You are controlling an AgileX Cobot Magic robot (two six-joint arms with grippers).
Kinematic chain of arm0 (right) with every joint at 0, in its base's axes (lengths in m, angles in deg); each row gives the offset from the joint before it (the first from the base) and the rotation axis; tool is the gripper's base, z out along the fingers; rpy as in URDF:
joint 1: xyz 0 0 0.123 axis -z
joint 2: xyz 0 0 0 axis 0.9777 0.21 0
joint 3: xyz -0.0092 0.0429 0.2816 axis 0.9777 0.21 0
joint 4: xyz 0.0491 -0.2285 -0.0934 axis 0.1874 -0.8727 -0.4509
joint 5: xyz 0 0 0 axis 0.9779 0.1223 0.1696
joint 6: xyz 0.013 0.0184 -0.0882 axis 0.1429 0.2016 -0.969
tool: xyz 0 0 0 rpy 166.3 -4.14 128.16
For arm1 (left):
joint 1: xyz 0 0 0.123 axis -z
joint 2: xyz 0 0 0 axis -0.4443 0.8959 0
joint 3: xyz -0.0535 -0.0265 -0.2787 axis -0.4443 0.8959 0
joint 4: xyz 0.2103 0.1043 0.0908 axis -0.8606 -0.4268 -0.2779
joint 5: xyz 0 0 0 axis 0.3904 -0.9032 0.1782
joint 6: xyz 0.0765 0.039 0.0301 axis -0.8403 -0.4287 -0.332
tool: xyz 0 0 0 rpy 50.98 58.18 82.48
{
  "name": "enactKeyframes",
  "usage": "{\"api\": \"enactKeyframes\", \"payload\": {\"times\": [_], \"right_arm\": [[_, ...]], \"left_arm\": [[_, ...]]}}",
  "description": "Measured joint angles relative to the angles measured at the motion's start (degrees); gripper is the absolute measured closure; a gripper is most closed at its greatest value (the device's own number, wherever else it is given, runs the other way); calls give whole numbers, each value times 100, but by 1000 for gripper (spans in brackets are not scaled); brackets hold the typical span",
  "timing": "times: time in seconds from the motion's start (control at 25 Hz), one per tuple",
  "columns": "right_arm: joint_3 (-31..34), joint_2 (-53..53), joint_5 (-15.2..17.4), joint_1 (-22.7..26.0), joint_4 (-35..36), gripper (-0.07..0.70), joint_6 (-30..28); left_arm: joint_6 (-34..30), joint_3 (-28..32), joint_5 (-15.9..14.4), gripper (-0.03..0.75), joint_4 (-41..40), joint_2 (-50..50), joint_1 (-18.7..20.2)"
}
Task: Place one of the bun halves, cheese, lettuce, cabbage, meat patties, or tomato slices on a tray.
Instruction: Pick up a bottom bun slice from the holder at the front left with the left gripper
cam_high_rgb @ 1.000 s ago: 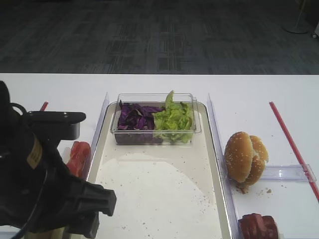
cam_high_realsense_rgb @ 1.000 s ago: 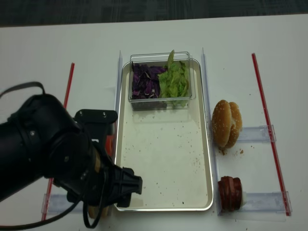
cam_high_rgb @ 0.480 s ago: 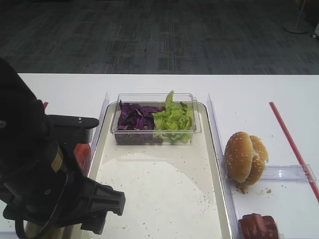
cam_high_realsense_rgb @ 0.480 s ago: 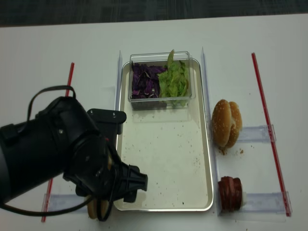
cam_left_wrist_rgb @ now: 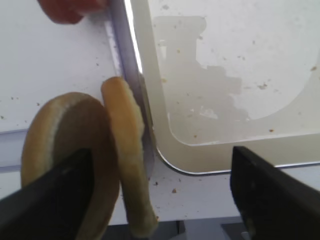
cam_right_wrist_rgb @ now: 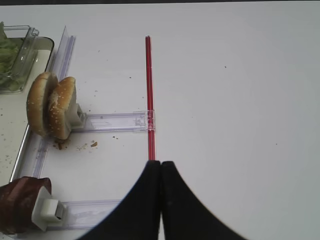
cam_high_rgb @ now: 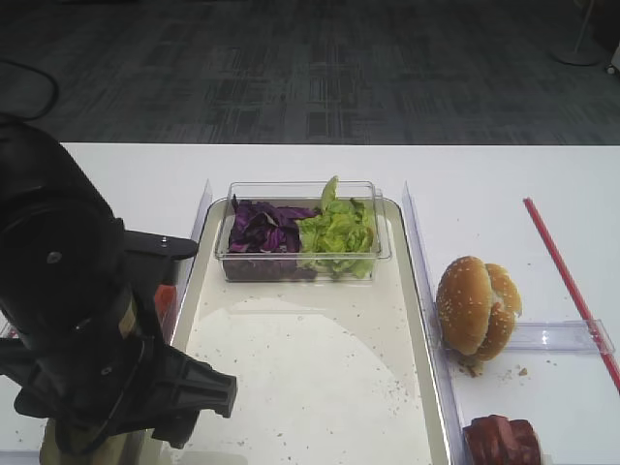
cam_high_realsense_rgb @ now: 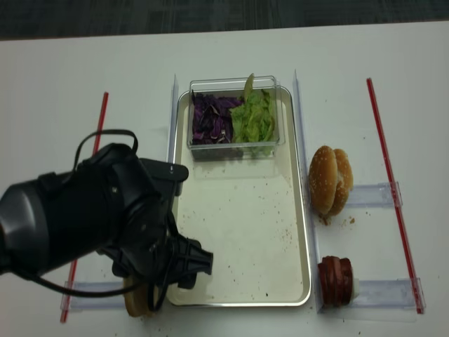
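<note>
Two pale bun halves (cam_left_wrist_rgb: 127, 150) stand on edge in a clear holder just left of the silver tray (cam_left_wrist_rgb: 225, 75). My left gripper (cam_left_wrist_rgb: 160, 200) hangs open over them; its left finger (cam_left_wrist_rgb: 50, 195) overlaps the outer half and the inner half sits between the fingers, untouched. From above, the arm and gripper hide the buns, and only a bun edge (cam_high_realsense_rgb: 133, 303) shows. Lettuce (cam_high_realsense_rgb: 254, 118) and cabbage (cam_high_realsense_rgb: 208, 118) fill a clear tub. Meat patties (cam_high_realsense_rgb: 335, 281) stand right of the tray. Tomato slices (cam_left_wrist_rgb: 67, 9) peek in. Cheese is out of view. My right gripper (cam_right_wrist_rgb: 161, 165) is part open, holding nothing.
The clear tub (cam_high_rgb: 302, 231) sits at the tray's far end (cam_high_rgb: 310, 378). Sesame-seeded buns (cam_high_rgb: 477, 307) stand on a clear rail right of the tray. Red strips (cam_high_realsense_rgb: 393, 189) run along both table sides. The left arm's black bulk (cam_high_realsense_rgb: 98, 217) covers the table left of the tray.
The left arm has swung rightward and closer to the tray's near left corner, over the bun halves. Food in the tub and on the right side has not moved.
</note>
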Motion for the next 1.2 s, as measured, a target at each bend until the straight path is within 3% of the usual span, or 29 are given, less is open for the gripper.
{"api": "enactKeyframes", "payload": {"times": [0.24, 0.88, 1.2], "right_arm": [[0, 0, 0, 0, 0, 267, 0], [0, 0, 0, 0, 0, 267, 0], [0, 0, 0, 0, 0, 267, 0]], "left_arm": [[-108, 0, 3, 277, 0, 4, -159], [-144, 0, 3, 603, -22, 4, -179], [-144, 0, -39, 655, -60, 4, -179]]}}
